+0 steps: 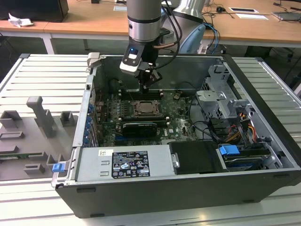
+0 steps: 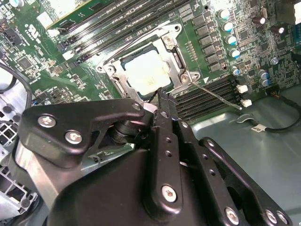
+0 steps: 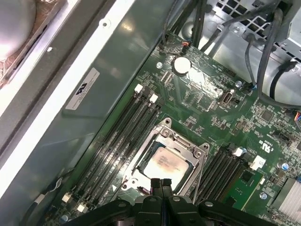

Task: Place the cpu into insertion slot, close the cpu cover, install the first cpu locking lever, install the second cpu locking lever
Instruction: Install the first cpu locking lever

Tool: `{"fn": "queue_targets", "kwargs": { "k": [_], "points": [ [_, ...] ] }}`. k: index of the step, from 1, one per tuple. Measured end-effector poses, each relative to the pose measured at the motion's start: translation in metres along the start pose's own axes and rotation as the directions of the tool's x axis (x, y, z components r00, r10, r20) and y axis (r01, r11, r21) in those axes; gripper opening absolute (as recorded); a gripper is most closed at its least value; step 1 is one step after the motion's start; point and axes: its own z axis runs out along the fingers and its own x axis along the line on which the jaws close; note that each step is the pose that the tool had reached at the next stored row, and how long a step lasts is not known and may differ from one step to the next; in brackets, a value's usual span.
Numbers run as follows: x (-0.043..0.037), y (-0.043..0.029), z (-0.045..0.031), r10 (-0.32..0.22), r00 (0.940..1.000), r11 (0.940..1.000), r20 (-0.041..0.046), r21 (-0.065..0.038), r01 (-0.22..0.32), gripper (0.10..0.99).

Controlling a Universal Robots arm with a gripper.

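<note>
The cpu [image 3: 164,164] [image 2: 146,73] lies flat in the insertion slot [image 1: 147,109] on the green motherboard, its pale metal top facing up. The silver cpu cover [image 3: 196,157] [image 2: 176,56] lies down around it, framing the chip. A thin wire locking lever [image 2: 217,95] sticks out sideways from the socket corner over the memory slots. My gripper [image 3: 161,182] [image 2: 162,104] [image 1: 147,84] hovers just above the socket's edge, fingers pressed together with nothing between them.
Long black memory slots [image 3: 124,136] flank the socket on both sides. A black expansion card [image 1: 137,127] sits in front of it. The case's metal wall [image 3: 70,94] rises close by. Cables and a drive cage [image 1: 225,101] fill the exterior view's right.
</note>
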Motion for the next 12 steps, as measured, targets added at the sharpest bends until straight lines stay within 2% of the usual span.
{"fn": "queue_targets", "kwargs": {
  "k": [12],
  "points": [
    [0.0000, 0.0000, 0.0000, -0.054, 0.9986, 0.9986, -0.0025, -0.001, 0.054, 0.106]
  ]
}}
